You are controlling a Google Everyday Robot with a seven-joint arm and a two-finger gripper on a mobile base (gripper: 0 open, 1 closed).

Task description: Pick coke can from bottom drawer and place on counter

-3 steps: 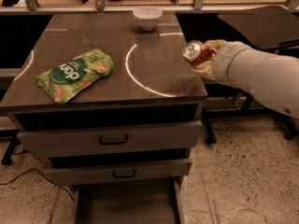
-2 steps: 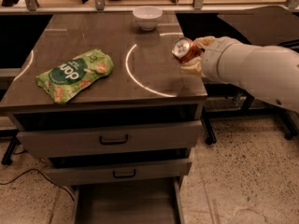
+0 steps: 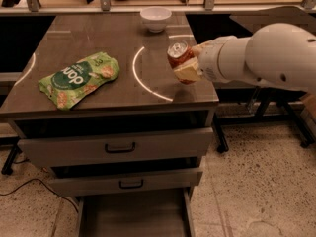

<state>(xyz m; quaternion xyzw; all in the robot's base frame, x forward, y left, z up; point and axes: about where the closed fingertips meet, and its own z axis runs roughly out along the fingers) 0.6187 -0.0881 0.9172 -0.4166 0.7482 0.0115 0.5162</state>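
Over the right part of the counter (image 3: 89,38), beside a white ring mark (image 3: 140,80), the coke can (image 3: 177,52) is clasped tilted by the gripper (image 3: 186,64), while the bottom drawer (image 3: 133,216) is seen open.

Kitchenette mock-up (drawers (image 3: 118,146), bowl (image 3: 155,19), snack bag (image 3: 79,78)); end effector (image 3: 184,66) above counter (image 3: 94,33)

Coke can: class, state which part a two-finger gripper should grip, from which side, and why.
Grip the coke can across its round side wall at mid-height, coming from the right. The gripper, above the right edge of the counter, holds it that way: fingers either side of the body, silver top free. The narrow cylinder fits between parallel fingers.
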